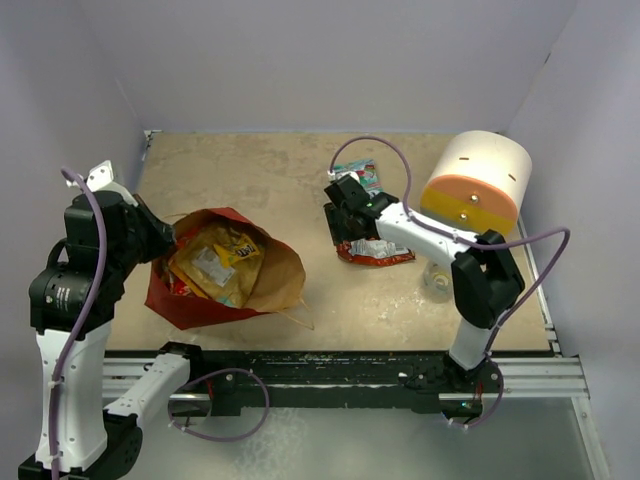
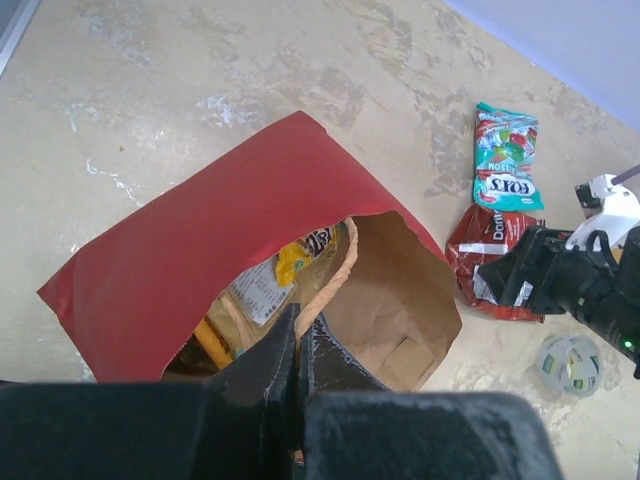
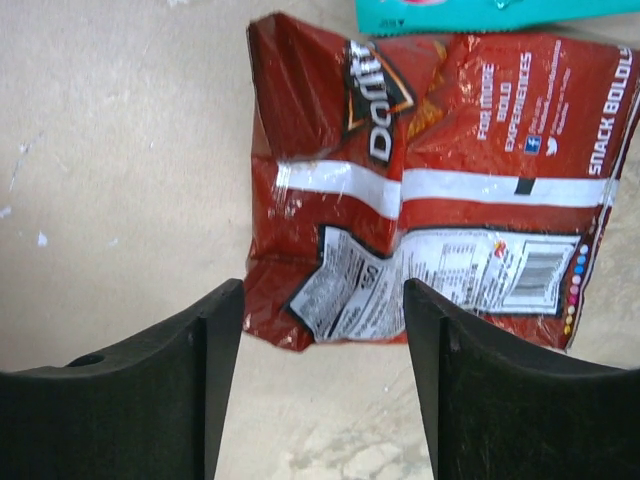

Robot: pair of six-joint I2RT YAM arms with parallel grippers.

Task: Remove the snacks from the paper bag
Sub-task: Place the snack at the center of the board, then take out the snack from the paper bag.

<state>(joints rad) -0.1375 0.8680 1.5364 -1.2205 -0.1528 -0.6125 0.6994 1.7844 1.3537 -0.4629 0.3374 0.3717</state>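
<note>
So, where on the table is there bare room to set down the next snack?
Bare table lies between the paper bag and the red packet, and along the far edge behind the bag. The right side is crowded: teal packet, tape roll, white cylinder and the right gripper.

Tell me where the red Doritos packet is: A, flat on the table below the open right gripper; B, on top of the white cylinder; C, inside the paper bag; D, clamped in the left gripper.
A: the red Doritos packet lies flat on the table, outside the paper bag, with the right gripper open over its left end.
</note>
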